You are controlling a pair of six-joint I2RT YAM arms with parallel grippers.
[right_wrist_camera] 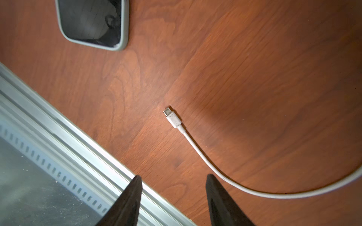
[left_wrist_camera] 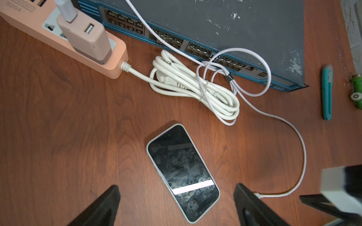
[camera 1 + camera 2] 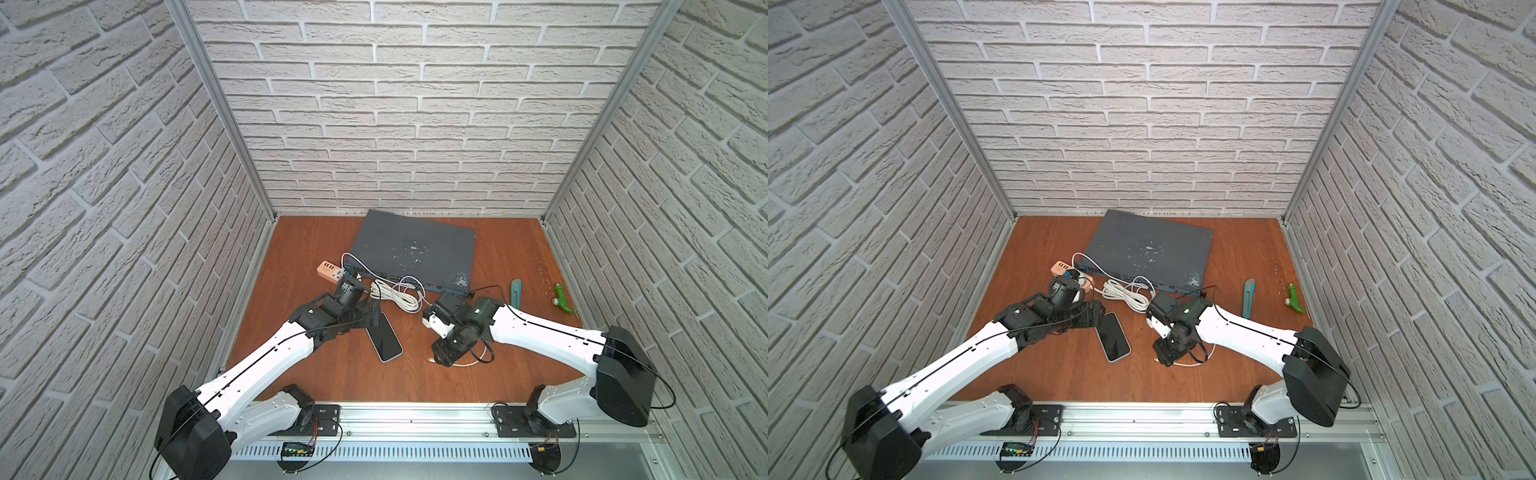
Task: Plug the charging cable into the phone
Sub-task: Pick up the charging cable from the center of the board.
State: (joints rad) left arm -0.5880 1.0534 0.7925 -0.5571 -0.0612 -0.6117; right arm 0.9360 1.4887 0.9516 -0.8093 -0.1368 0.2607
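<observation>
Wood-grain tabletop, brick-pattern walls on three sides. In both top views the phone (image 3: 386,338) lies flat, screen up, with one end hidden beneath the left gripper (image 3: 371,318). The charging cable (image 3: 465,365) ends just beside the right gripper (image 3: 436,360), which sits low over the table.

Left wrist view: the left gripper's jaws stand wide apart and empty. One finger (image 2: 98,207) shows on each side of the phone's (image 2: 183,172) nearer end, and no contact is visible. The phone is probably rigid, glossy and liable to slide, so restrain it by the long edges, not the glass.

Right wrist view: the right gripper's (image 1: 174,177) jaws are partly apart and hold nothing. The connector tip (image 1: 170,114) lies ahead of the fingertips, clear of them. The cable is likely light and limp. Grip the stiff white housing behind the metal tip, since the cord would buckle on insertion.
</observation>
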